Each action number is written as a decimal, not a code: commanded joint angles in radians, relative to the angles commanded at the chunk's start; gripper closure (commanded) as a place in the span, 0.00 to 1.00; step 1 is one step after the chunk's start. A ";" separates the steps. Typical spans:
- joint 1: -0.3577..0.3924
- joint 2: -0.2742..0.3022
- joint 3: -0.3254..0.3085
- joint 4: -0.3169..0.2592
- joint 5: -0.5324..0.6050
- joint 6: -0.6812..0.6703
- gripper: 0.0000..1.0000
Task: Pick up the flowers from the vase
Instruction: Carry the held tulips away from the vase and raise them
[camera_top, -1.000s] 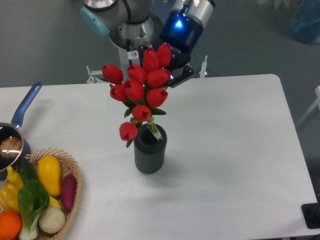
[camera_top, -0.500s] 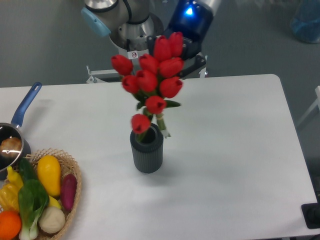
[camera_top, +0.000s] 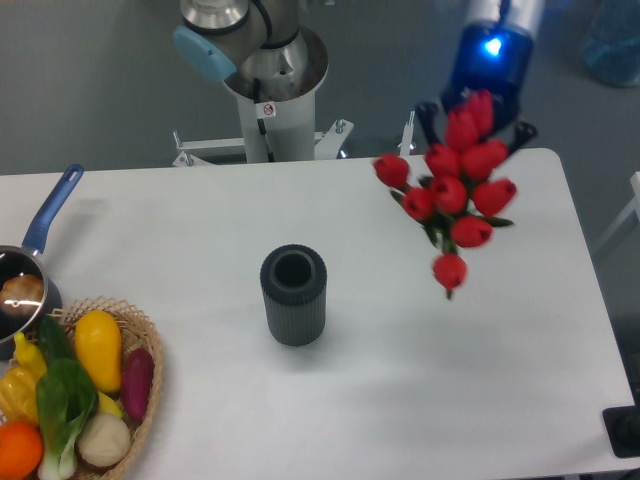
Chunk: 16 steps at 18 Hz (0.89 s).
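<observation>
The flowers (camera_top: 452, 195) have come clear of the vase (camera_top: 294, 296) and swung right, now hanging blurred above the table's (camera_top: 200, 220) right half. The vase stands upright mid-table, mouth open. The gripper (camera_top: 473, 118), largely hidden behind the buds, clamps the bunch

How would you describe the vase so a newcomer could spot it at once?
Start at the white table and look near its middle, below the robot's base. The vase stands there upright and alone, clear of the basket at the lower left and the flowers held up at the right. It is the only dark grey ribbed cylinder, with an open round mouth.
</observation>
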<state>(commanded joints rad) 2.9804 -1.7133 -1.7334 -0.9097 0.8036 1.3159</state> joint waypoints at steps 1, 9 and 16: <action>0.002 -0.020 0.009 0.000 0.056 0.029 0.97; -0.006 -0.147 0.067 -0.005 0.434 0.120 0.97; -0.055 -0.178 0.109 -0.040 0.649 0.178 0.95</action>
<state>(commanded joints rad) 2.9253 -1.8914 -1.6245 -0.9494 1.4525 1.4941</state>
